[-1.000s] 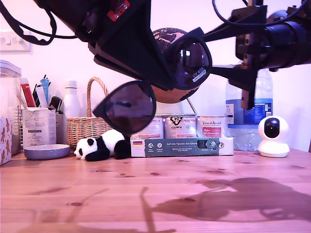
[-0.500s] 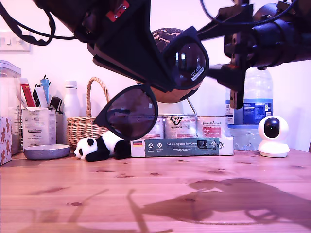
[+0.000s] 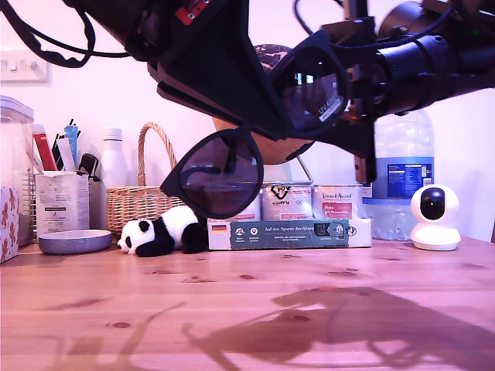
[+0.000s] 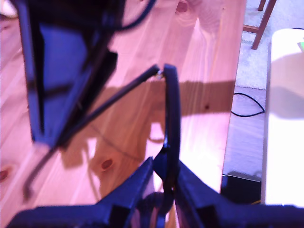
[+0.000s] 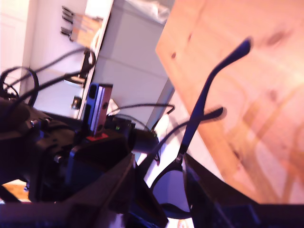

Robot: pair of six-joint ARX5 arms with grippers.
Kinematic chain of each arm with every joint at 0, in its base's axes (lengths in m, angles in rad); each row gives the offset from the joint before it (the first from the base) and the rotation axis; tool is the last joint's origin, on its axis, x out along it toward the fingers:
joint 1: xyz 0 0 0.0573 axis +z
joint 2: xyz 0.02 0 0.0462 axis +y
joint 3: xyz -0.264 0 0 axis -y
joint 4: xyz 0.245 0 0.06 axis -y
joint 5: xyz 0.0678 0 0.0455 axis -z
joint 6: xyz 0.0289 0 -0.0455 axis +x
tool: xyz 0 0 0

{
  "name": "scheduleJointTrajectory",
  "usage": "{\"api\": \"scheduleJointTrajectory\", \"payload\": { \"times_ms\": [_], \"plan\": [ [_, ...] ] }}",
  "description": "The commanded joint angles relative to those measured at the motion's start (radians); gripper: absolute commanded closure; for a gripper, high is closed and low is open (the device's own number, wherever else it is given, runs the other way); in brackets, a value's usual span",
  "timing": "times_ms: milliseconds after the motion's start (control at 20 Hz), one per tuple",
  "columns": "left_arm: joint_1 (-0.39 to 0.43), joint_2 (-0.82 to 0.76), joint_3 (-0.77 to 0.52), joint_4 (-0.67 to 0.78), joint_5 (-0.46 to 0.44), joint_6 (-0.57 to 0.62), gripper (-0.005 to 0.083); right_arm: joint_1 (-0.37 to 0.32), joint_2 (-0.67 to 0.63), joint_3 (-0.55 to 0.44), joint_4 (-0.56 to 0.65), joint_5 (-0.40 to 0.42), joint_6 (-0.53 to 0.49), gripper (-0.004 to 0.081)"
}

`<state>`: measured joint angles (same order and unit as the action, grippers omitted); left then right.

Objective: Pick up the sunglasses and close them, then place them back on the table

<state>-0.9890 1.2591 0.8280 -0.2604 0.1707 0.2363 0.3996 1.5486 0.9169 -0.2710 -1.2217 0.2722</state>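
The sunglasses [image 3: 259, 131] are held above the table [image 3: 247, 309], pinched at the frame between my first gripper's [image 4: 165, 183] fingers [image 4: 137, 187]; my second gripper [image 5: 159, 168] (blurred) seemingly grips them too.

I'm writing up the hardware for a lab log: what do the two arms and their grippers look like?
Both arms are matte black and blocky, with loose black cables looping above them. The arm on the exterior view's left carries a small red tag with white marks. My first gripper has black, wedge-shaped fingers; my second gripper has broad black fingers, and near it sit a red label and a small green light.
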Motion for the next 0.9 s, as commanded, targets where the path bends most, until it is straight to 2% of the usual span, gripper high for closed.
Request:
{"api": "scheduleJointTrajectory", "payload": {
  "times_ms": [0, 300, 500, 750, 850],
  "plan": [
    [-0.002, 0.004, -0.005, 0.028, -0.019, 0.013, 0.0793, 0.025, 0.006, 0.002, -0.019, 0.002, -0.013, 0.0488],
    [-0.002, 0.004, -0.005, 0.031, -0.075, 0.038, 0.0793, 0.052, 0.006, 0.002, -0.089, 0.004, -0.080, 0.0488],
    [-0.002, 0.004, -0.005, 0.019, -0.074, 0.037, 0.0793, 0.035, 0.006, 0.007, -0.043, 0.032, -0.088, 0.0488],
    [-0.002, 0.004, -0.005, 0.025, 0.020, 0.005, 0.0793, -0.037, 0.006, 0.016, 0.065, 0.055, -0.090, 0.0488],
    [-0.002, 0.003, -0.005, 0.039, 0.072, -0.004, 0.0793, -0.051, 0.006, 0.016, 0.109, 0.052, -0.133, 0.0488]
  ]
}}
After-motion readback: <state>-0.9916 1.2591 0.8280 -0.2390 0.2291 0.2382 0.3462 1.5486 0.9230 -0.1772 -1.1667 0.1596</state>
